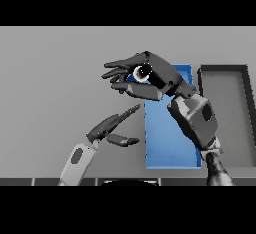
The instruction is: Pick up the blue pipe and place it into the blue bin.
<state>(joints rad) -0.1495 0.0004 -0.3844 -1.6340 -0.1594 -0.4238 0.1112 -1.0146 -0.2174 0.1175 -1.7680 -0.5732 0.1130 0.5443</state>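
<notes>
Your right hand [145,75] sits above the top left corner of the blue bin [167,138], its fingers reaching left past the bin's rim and its thumb tucked below them. Between fingers and thumb you can see a round end with a pale ring and a dark centre, which looks like the blue pipe [142,73] seen end on, so the hand appears to be closed round it; only that end and a sliver of blue beside it show, and you cannot tell how much of the pipe's length is covered. Your left hand [112,125] is lower and to the left of the bin, fingers straight and loosely spread, holding nothing. A dark grey tray [224,70] stands just beside the bin on its right. The main risk, as I judge it, is letting go too early: the pipe hangs near the bin's left wall and far corner, so a release here could land it on the rim or tip it out onto the grey table [50,78]. Carry it further over the bin's open floor first. Watch also that the grip is not only on the pipe's end, since it could swing or slip as you move.
</notes>
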